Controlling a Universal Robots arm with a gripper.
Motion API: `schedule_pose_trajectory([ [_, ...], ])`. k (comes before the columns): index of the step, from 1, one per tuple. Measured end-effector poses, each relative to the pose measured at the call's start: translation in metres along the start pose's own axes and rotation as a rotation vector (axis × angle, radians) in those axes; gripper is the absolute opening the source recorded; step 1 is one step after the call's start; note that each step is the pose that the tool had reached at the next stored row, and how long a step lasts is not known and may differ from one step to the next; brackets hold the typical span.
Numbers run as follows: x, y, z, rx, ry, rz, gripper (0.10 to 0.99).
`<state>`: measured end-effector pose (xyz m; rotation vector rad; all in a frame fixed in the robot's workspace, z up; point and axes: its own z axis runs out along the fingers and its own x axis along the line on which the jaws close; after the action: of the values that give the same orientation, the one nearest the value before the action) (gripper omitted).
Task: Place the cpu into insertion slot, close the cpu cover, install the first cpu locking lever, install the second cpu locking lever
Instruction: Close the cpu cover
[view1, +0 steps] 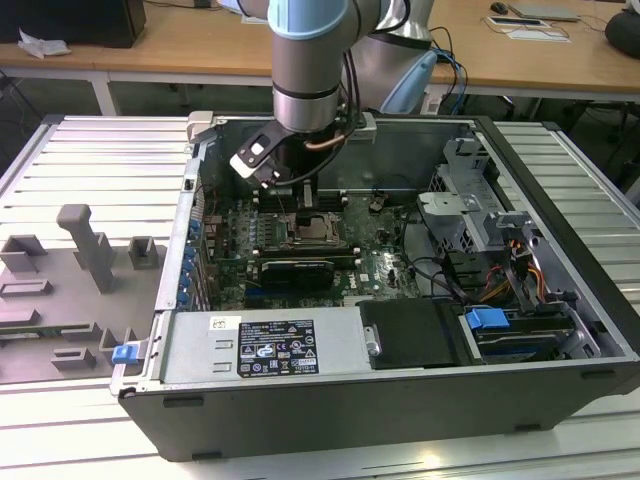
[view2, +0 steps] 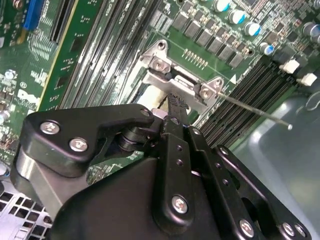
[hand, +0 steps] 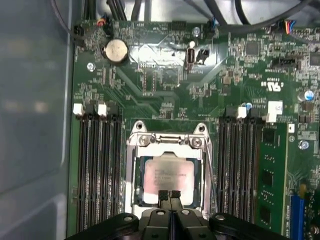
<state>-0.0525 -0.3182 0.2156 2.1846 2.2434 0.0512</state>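
First wrist view: holds the jaws shut on nothing at one edge of the cover (hand: 167, 148), lowered around the chip (hand: 169, 175) seated in the socket (hand: 139, 182); probably cover-closing, second wrist view's wire lever (view2: 255, 111) unlatched, needing steady downward pressure.

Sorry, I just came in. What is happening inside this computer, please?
A robot arm reaches into an open computer case. Its gripper, shut, hangs at the edge of the insertion slot. The cpu already lies in that slot, with the cpu cover framing it. A thin lever sticks out beside the socket.
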Motion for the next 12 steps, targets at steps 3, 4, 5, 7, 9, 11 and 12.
schedule_pose_trajectory([
  [3, 0.0000, -0.0027, 0.0051, 0.000, 0.0000, -0.001, 0.106],
  [4, 0.0000, -0.0028, 0.0072, 0.000, 0.0000, -0.001, 0.106],
  [5, 0.0000, -0.0029, 0.0085, 0.000, 0.0001, -0.001, 0.106],
  [7, 0.0000, -0.0030, 0.0094, 0.000, -0.0001, -0.001, 0.106],
  [9, 0.0003, -0.0028, 0.0039, 0.000, -0.0001, -0.001, 0.106],
  [11, 0.0005, -0.0023, -0.0019, 0.000, 0.0000, -0.001, 0.106],
  [12, 0.0005, -0.0007, -0.0018, 0.000, 0.0003, -0.001, 0.106],
])
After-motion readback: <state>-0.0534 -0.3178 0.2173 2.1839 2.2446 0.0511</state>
